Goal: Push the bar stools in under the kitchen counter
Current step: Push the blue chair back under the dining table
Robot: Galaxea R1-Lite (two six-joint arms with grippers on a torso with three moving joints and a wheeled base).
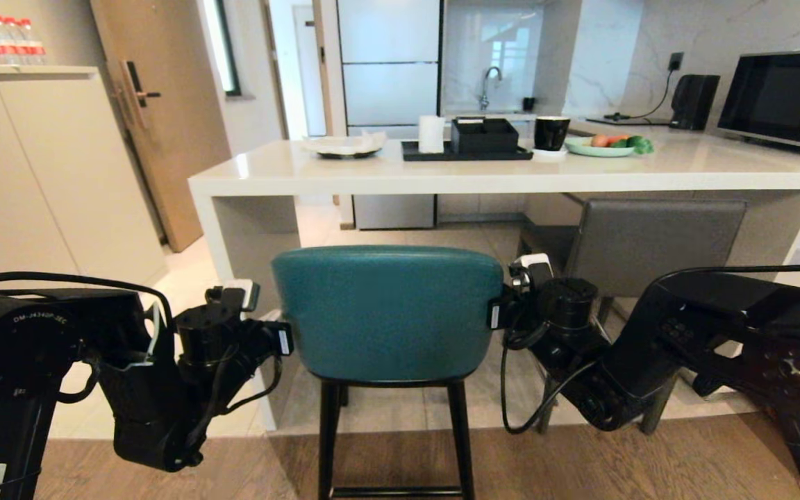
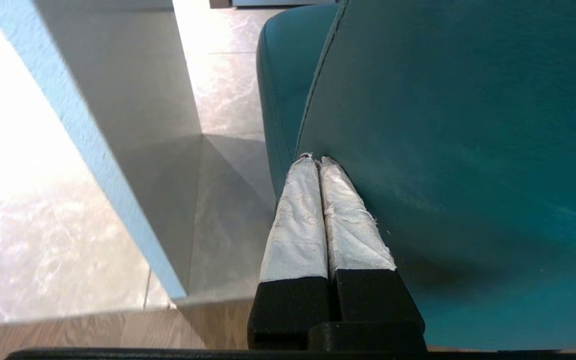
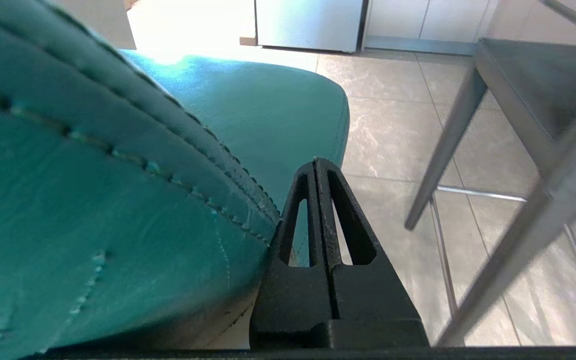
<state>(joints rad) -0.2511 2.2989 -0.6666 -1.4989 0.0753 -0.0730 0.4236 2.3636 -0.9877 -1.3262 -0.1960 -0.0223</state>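
Observation:
The teal bar stool (image 1: 386,312) stands in front of the kitchen counter (image 1: 442,177), its back towards me and its black legs on the wood floor. My left gripper (image 2: 316,159) is shut, with its white-wrapped fingertips against the left edge of the teal back (image 2: 443,150). My right gripper (image 3: 316,160) is shut too and lies against the right side of the teal back (image 3: 118,200). The dark-grey bar stool (image 1: 657,239) sits further in under the counter at the right, its grey legs (image 3: 445,145) close to my right gripper.
The counter's slab side leg (image 1: 233,243) stands just left of the teal stool, also seen as the counter's side leg (image 2: 118,150). On the counter are a black tray (image 1: 466,153), a cup (image 1: 551,132), a plate of vegetables (image 1: 605,146) and a microwave (image 1: 785,97). A beige cupboard (image 1: 39,173) stands at the left.

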